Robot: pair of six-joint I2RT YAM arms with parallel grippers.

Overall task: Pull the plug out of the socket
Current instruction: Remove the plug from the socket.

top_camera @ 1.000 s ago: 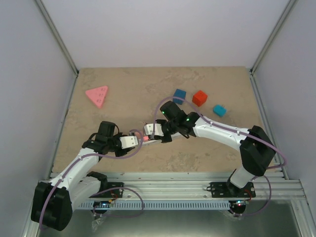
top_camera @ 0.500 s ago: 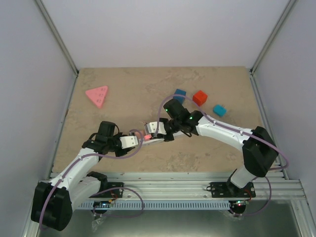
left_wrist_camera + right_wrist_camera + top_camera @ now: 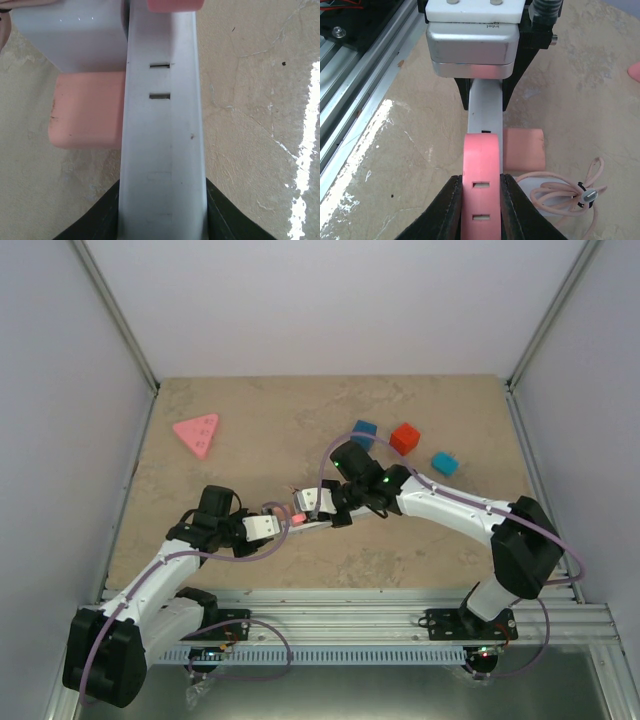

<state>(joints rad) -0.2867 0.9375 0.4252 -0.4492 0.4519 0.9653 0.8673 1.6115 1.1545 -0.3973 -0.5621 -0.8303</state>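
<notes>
The socket [image 3: 162, 125], a long white bar with two slots in its face, runs straight out from my left gripper [image 3: 162, 200], which is shut on its near end. In the top view it shows as a white strip [image 3: 316, 524] between the arms. Partway along it is the plug [image 3: 481, 175], a pink rounded piece with two slots. My right gripper [image 3: 481, 197] is shut on the plug's sides. The two grippers face each other over the table's front middle, left gripper [image 3: 266, 525] and right gripper [image 3: 310, 504]. I cannot tell whether the plug [image 3: 297, 514] is still seated.
A pink block [image 3: 522, 149] and a white block with a coiled pink cord [image 3: 560, 195] lie beside the socket. Further back are a pink triangular block [image 3: 197, 433], a blue cube [image 3: 363, 432], a red cube [image 3: 404, 438] and a teal cube [image 3: 445, 463]. Aluminium rails [image 3: 360, 75] line the near edge.
My right gripper has shifted slightly back and to the right, and the pink plug has moved with it. The left arm has stayed still.
</notes>
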